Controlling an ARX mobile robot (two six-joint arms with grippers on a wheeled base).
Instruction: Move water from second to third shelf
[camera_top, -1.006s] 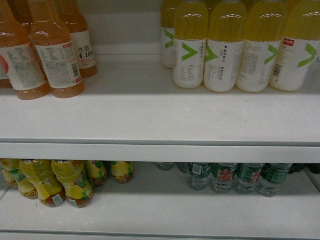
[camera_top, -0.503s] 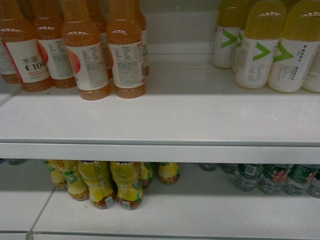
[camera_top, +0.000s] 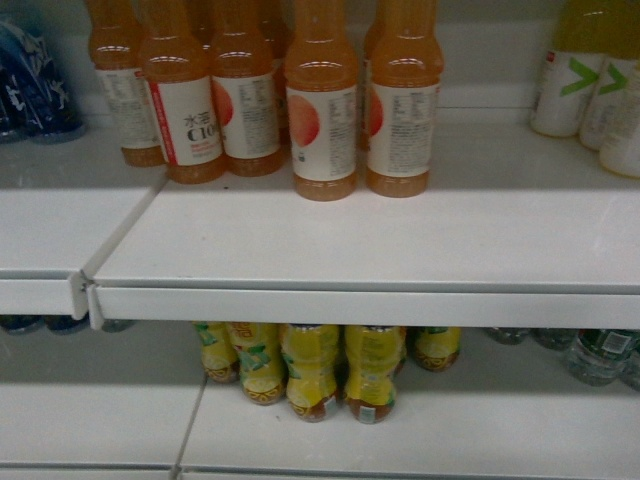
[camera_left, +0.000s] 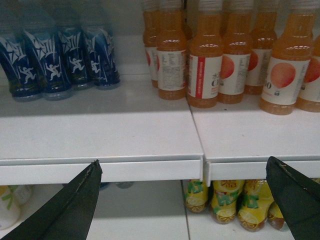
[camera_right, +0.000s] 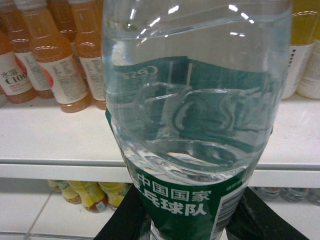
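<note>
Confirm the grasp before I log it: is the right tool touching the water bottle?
Touching. The right wrist view shows the water bottle standing between the right tool's two dark fingers, which press against its green label on both sides.

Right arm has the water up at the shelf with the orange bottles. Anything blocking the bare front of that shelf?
Nothing visible does. The water bottle sits in the right gripper; the shelf is bare in front, orange bottles standing farther back.
</note>
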